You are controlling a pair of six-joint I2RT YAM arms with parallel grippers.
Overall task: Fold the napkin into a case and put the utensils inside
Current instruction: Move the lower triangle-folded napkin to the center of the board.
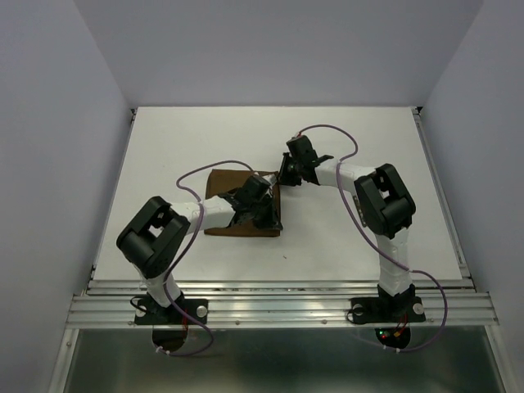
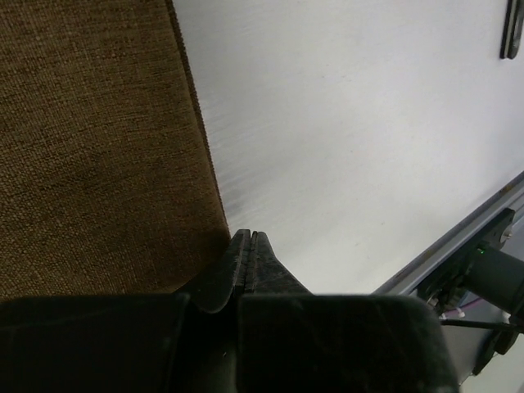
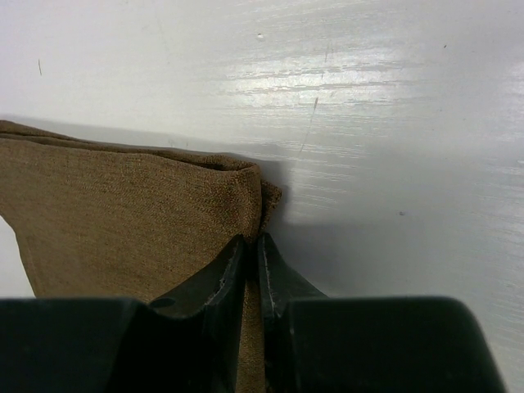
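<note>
White bench (image 1: 368,164), pale walls. The napkin (image 1: 219,187) lies mid-bench. My right pincer (image 3: 252,246) grips its doubled far corner, I judge to carry the fold. My left pincer (image 2: 250,241) is clenched at the near edge, probably anchoring it; whether it bites cloth I cannot tell.

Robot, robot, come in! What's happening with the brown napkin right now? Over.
Right gripper shut on napkin corner. Left gripper shut at napkin's edge, pinch unclear. Napkin looks folded over, folding unfinished. Nothing seen in the way.
</note>
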